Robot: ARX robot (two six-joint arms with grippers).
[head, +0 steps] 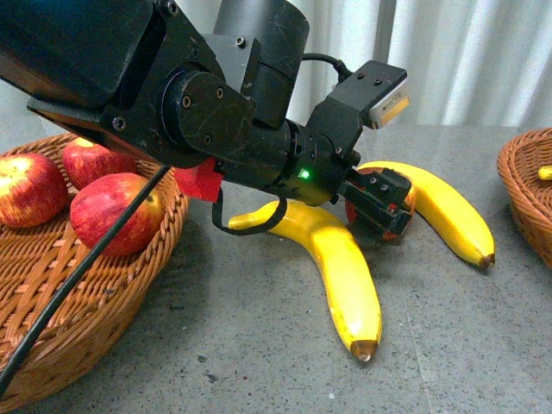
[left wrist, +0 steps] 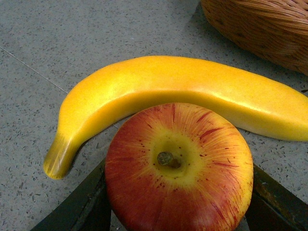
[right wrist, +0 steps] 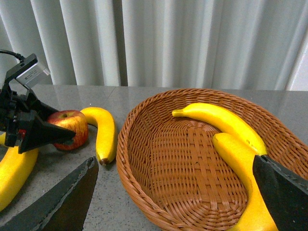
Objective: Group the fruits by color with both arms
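We see our left end effector (head: 379, 207) pinching a red apple (left wrist: 178, 168) that stands stem-up on the grey bench (head: 259, 345), roughly midway between the two baskets and toward the far edge. Its dark fingers (left wrist: 77, 207) press against the fruit's two flanks. Just beside the apple, on the side toward the right edge, lies the far banana (head: 444, 211). The near banana (head: 341, 267) lies closer to the near edge, partly under the left arm (head: 216, 112). At the bench's left edge the left basket (head: 34, 259) holds three more apples (head: 112, 216). At the right edge the right basket (right wrist: 126, 149) holds two bananas (right wrist: 226, 120), side by side along one wall. Our right end effector (right wrist: 174, 163) hangs over that basket with its fingers (right wrist: 62, 202) spread wide and nothing between them. Pale curtains (right wrist: 192, 43) hang beyond the far edge.
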